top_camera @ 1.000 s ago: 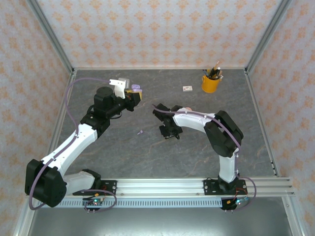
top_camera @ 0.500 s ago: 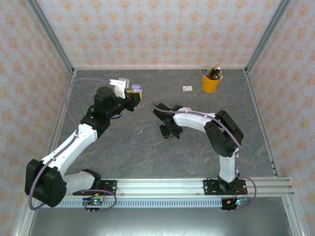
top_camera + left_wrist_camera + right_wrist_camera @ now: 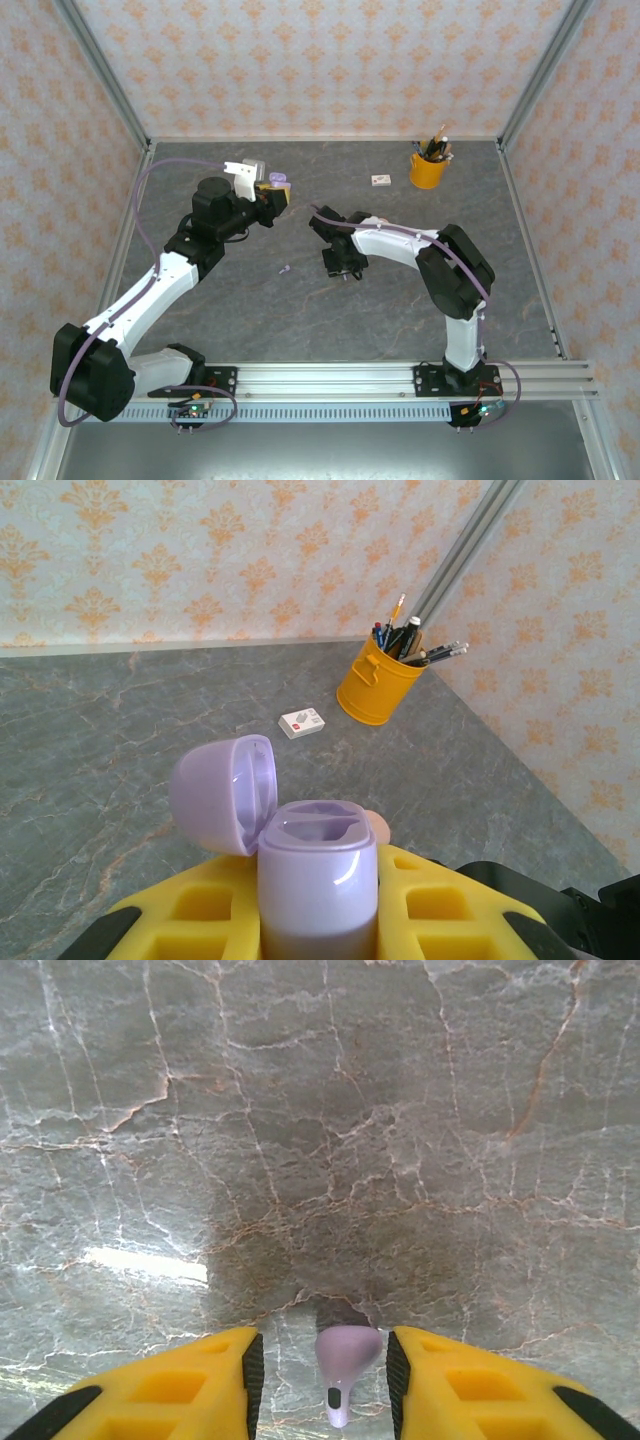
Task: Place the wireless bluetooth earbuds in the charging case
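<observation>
Nearest us, the right gripper stands open over the marble table, with a lilac earbud in the gap between its yellow fingers (a second lilac earbud lies off to its left). Farther back, the left gripper is clamped on the lilac charging case, its lid flipped open. Beyond it we see a yellow pencil cup.

Grey marbled table, yellow pen cup, small white box, lilac earbud

No text could be read; the small white box carried a red mark, too small to make out.
</observation>
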Available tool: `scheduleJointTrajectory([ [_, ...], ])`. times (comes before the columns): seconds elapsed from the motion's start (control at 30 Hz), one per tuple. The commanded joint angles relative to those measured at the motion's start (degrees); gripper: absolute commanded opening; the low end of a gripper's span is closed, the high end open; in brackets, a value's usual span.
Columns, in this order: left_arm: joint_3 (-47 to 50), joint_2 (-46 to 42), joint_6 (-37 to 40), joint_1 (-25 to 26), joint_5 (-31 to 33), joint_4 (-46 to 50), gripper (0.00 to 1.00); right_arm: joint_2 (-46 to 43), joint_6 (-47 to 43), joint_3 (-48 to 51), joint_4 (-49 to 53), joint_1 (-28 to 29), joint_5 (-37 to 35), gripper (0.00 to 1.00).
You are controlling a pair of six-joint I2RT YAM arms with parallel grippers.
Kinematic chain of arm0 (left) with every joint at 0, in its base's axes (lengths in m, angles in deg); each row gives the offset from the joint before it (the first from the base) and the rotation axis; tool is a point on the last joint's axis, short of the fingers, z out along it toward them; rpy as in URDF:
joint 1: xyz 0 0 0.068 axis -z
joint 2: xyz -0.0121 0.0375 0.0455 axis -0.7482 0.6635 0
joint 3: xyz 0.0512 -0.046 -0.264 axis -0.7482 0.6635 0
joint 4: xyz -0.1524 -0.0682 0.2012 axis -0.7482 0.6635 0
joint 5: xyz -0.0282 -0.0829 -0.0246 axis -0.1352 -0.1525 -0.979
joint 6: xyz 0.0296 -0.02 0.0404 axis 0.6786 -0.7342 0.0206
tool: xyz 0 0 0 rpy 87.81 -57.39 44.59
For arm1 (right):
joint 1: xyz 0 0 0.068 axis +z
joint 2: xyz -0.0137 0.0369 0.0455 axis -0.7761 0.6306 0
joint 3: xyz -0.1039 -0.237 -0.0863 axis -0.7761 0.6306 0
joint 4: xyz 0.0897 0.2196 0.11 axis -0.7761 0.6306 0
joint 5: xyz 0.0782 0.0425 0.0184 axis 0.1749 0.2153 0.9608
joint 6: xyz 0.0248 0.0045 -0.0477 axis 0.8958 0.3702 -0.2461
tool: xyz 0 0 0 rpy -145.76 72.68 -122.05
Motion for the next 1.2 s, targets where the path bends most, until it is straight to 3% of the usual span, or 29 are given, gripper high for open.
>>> scheduleJointTrajectory([
  [0.0, -1.64, -0.53, 0.19, 0.18, 0.14, -1.51, 0.00, 0.13, 1.54, -0.77, 1.06, 0.00, -2.52, 0.39],
  [1.17, -1.33, -0.54, -0.07, 0.18, 0.07, -1.95, 0.00, 3.49, 2.37, 1.94, -0.67, -0.30, -2.74, 0.35],
])
